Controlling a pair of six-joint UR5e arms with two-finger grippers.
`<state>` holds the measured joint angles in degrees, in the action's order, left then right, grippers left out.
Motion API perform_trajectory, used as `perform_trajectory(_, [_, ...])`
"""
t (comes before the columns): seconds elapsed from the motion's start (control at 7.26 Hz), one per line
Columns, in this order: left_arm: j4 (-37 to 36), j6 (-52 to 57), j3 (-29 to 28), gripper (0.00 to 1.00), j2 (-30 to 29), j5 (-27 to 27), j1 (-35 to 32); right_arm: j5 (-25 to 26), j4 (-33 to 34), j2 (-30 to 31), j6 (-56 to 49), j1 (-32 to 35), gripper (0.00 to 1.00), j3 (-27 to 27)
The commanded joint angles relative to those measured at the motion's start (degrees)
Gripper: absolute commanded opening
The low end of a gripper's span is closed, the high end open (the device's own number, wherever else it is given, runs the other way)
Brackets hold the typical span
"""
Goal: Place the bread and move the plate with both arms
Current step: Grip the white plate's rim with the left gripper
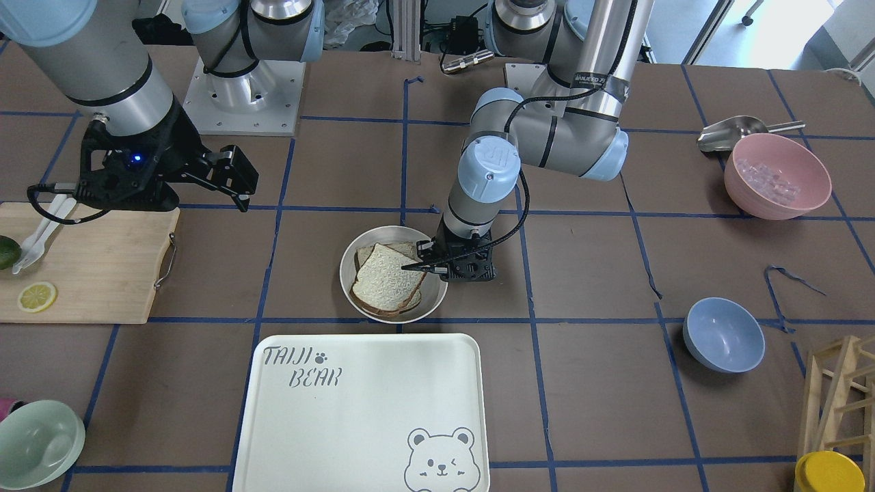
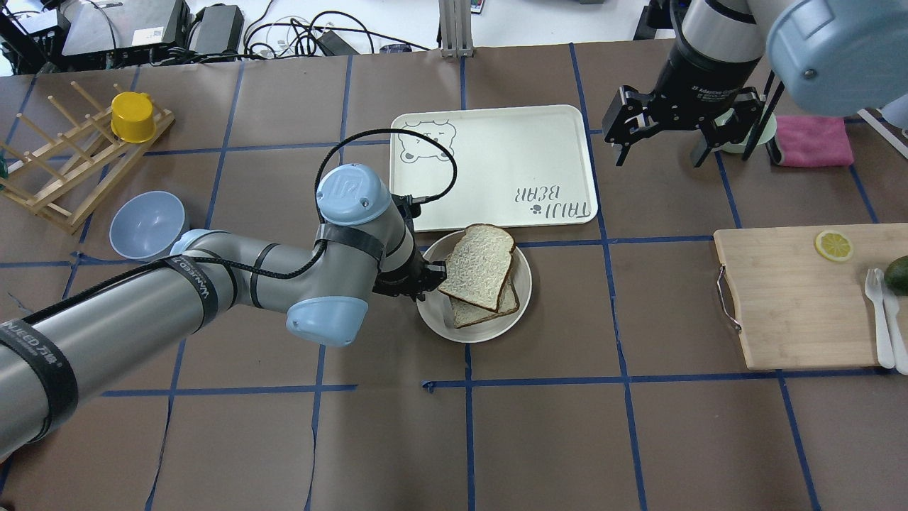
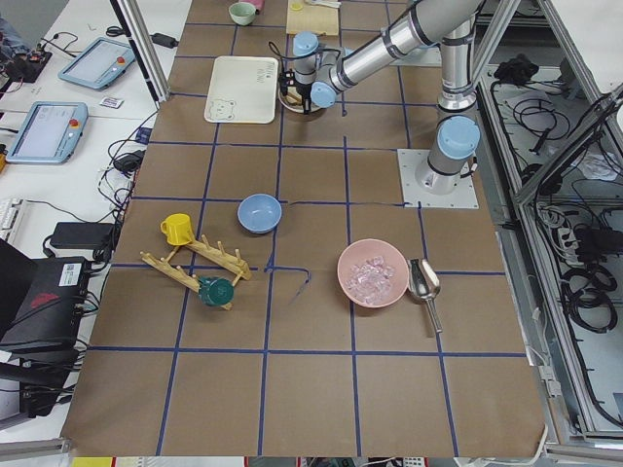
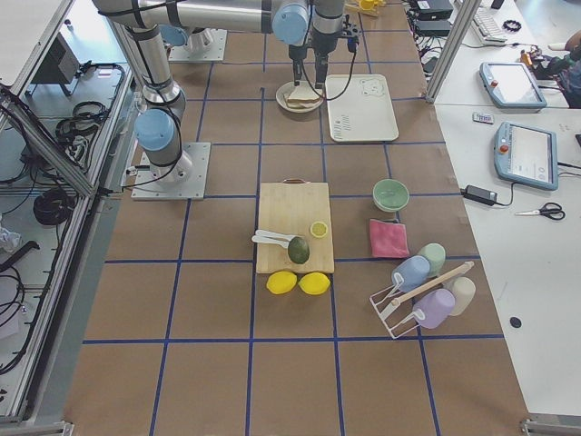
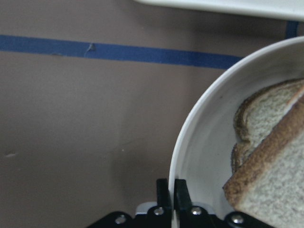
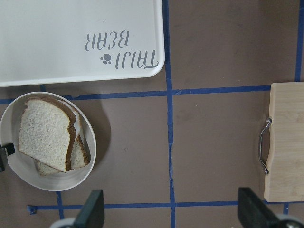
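The plate (image 2: 441, 325) sat on the brown table (image 2: 638, 426) near its middle, its far rim just beside the near edge of the bear-print tray (image 2: 496, 142), with a thin strip of table between them. On the plate's left the wrist of the left arm (image 2: 213, 284) stood close against the rim. To the plate's right lay open table as far as the handle end of the cutting board (image 2: 794, 298), and the table on the robot's side of the plate was open too.

Far to the left were a wooden rack (image 2: 64, 170) with a yellow cup (image 2: 133, 117) on it, and nearer in a blue bowl (image 2: 145, 223), both well apart from the plate. To the right, a pink cloth (image 2: 812, 140) lay beyond the board, which carried a lemon slice (image 2: 833, 245).

The bread (image 2: 482, 266) lay in the plate on top of a second slice (image 2: 472, 312), its domed end reaching the rim on the tray side.

The left gripper (image 5: 170, 187) was pinched on the plate's left rim, one finger inside the wall and one outside, its jaws almost together. The right gripper (image 2: 660, 156) hung above the table just right of the tray, its fingers spread wide and holding nothing.
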<state>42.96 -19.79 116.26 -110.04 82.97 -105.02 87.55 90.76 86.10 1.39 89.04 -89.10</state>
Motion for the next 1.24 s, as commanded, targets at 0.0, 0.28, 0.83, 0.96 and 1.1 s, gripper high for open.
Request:
perform_trajectory(0.0, [-0.2,0.7,-0.6,0.00,1.7,-0.3,0.8,-0.4,-0.1,2.0,0.0,0.2,1.00,-0.3])
perform_trajectory(0.28, [0.1,0.8,-1.5,0.00,2.5,-3.1,1.8,-0.2,0.6,1.8,0.0,0.3,1.00,-0.5])
perform_trajectory(0.83, [1.0,0.8,-1.3,0.00,4.0,-6.0,3.1,0.4,0.6,2.0,-0.4,0.3,1.00,-0.4])
perform_trajectory(0.96, [1.1,0.8,-1.0,0.00,4.5,-8.5,4.8,0.3,0.6,2.0,-0.6,0.3,1.00,-0.2])
perform_trajectory(1.1, [1.2,0.8,-1.0,0.00,4.8,-9.9,5.9,0.3,0.6,2.0,-0.2,0.3,1.00,0.0])
